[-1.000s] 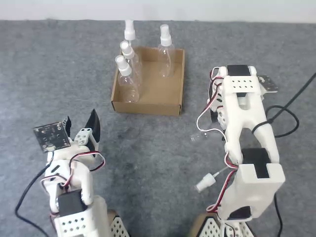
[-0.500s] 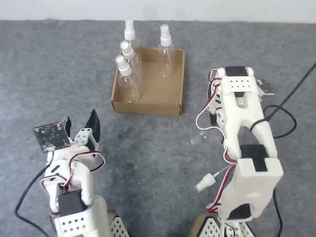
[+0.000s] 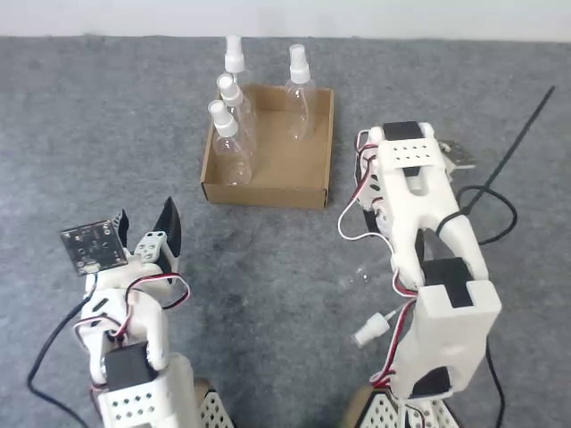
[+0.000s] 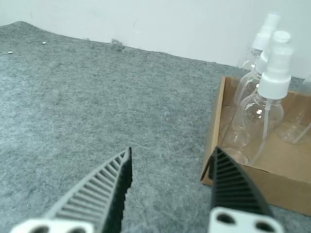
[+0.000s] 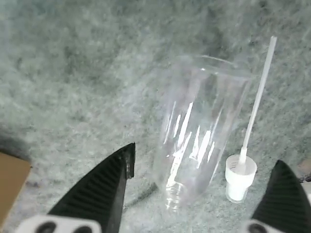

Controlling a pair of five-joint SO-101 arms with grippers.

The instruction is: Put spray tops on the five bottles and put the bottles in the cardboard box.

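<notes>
Right wrist view: the uncapped bottle (image 5: 199, 131) lies on its side on the grey bench (image 5: 63, 63), straight between the two fingers of your right end effector (image 5: 204, 158). The jaws are spread wide, one on each side of the bottle, and neither visibly touches it. Nothing is gripped.

The loose spray top (image 5: 240, 178) lies just beside the bottle's neck end, with its thin dip tube running alongside the bottle body. It sits between the bottle and one of the fingers, so it's the one item crowding that side.

In the high view the bottle (image 3: 357, 276) is a faint clear shape just beside the right arm (image 3: 437, 232), near the middle of the bench (image 3: 89, 107). The spray top (image 3: 371, 332) is near it, closer to the arm's base.

The cardboard box (image 3: 268, 192) stands well apart at the far side, with four capped bottles (image 3: 227, 147) upright in it, three at one side and one at the other.

Your left end effector (image 3: 147, 227) is near its own base, well away from the bottle. Its fingers are parted and it carries nothing. Left wrist view shows the left end effector (image 4: 170, 160) over bare felt, facing the box (image 4: 252, 177) and the capped bottles (image 4: 257, 116).

The bottle is clear plastic, empty and open-necked.
</notes>
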